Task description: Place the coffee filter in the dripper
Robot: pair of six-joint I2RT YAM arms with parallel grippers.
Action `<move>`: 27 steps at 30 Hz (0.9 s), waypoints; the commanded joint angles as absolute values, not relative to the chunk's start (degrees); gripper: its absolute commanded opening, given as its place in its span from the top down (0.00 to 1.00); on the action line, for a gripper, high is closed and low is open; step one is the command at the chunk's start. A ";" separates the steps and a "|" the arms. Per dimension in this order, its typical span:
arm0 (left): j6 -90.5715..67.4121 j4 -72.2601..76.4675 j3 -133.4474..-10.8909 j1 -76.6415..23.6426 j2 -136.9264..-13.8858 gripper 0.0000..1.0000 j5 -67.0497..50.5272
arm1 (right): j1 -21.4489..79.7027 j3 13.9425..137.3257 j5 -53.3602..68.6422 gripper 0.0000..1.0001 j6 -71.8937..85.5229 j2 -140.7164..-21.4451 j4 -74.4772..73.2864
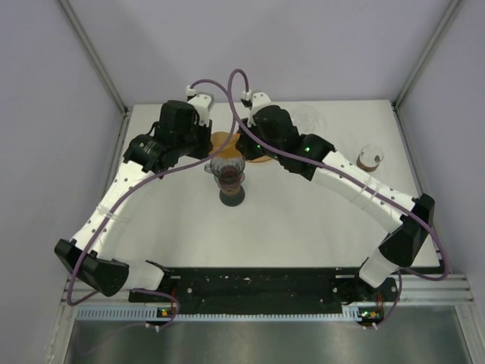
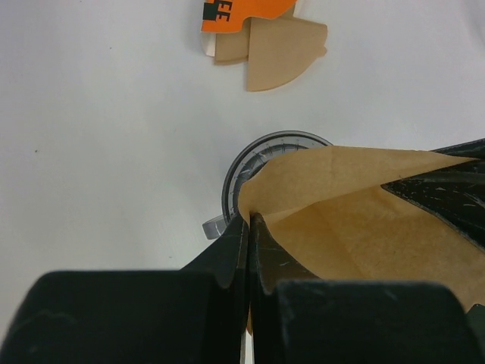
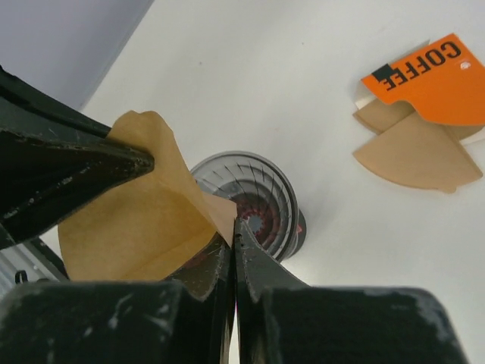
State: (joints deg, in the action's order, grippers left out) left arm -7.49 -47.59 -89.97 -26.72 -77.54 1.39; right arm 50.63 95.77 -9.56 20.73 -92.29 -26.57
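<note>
A brown paper coffee filter (image 2: 364,212) hangs spread open between both grippers, just above the grey ribbed dripper (image 3: 261,197). My left gripper (image 2: 251,220) is shut on one edge of the filter. At the opposite edge my right gripper (image 3: 233,227) is shut on a corner of the filter (image 3: 136,220). In the top view the dripper (image 1: 228,173) stands on a dark base at mid-table, with both wrists meeting over its far side. The filter covers part of the dripper's rim (image 2: 242,171) in the left wrist view.
An orange coffee filter pack (image 3: 428,80) lies on the white table beyond the dripper, with loose brown filters (image 3: 413,155) fanned out from it. A small brown and white cup (image 1: 370,157) stands at the right. A clear glass item (image 1: 311,117) sits near the back.
</note>
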 commanded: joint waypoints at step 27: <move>-3.61 -42.63 -81.48 -24.96 -78.75 1.00 -9.05 | 46.15 100.99 -2.11 0.70 14.24 -97.21 -30.94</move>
State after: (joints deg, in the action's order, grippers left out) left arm -4.80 -46.15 -82.17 -25.15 -78.43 -6.76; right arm 47.42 100.92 -2.26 15.46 -98.39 -34.59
